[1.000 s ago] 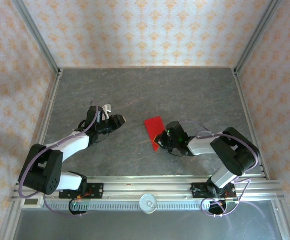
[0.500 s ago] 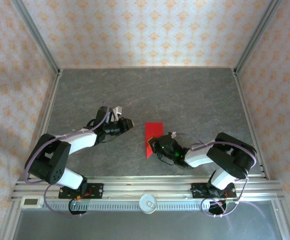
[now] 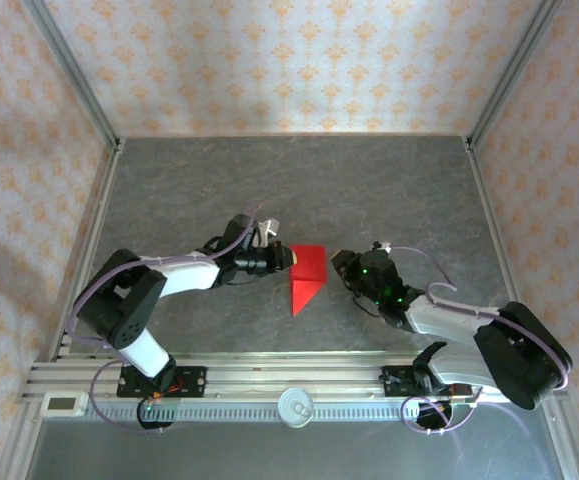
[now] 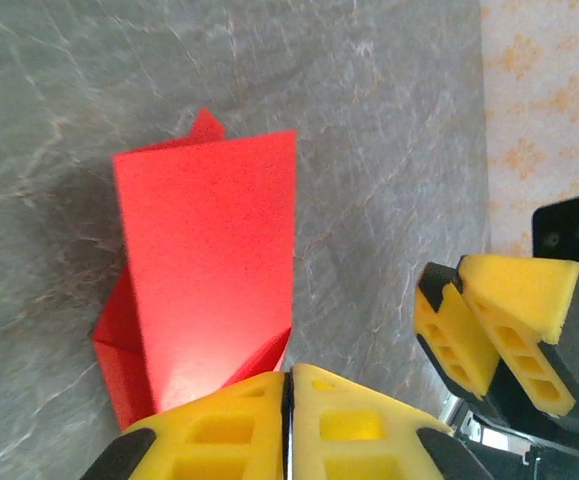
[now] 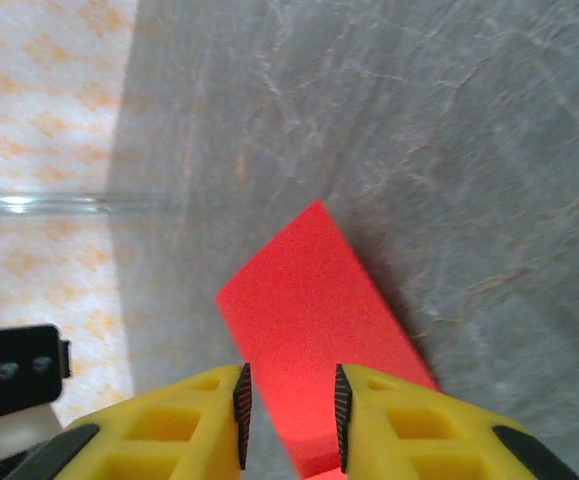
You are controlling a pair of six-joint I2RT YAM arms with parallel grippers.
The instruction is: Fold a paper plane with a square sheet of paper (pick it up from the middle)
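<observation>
The red square sheet of paper (image 3: 306, 275), only partly folded to a point, lies mid-table with its tip toward the arms. My left gripper (image 3: 289, 260) sits at the sheet's left edge. In the left wrist view its yellow fingers (image 4: 219, 420) are shut, and a raised flap of the sheet (image 4: 209, 250) runs into their seam. My right gripper (image 3: 341, 263) hovers just right of the paper, apart from it. It is open by a narrow gap (image 5: 289, 415), and the red sheet (image 5: 314, 320) lies beyond the fingertips. The right gripper's fingers (image 4: 489, 320) also show at the right of the left wrist view.
Grey marbled table (image 3: 369, 180) with metal frame posts at the left (image 3: 99, 215) and right (image 3: 494, 215), and papered walls behind. An aluminium rail (image 3: 289, 375) carrying both arm bases runs along the near edge. The left arm's wrist part (image 5: 19, 370) shows at the lower left of the right wrist view.
My left gripper swung right to the paper's left edge and shut there. My right gripper let go of the paper, opened a little and drew back right. One flap now stands raised.
</observation>
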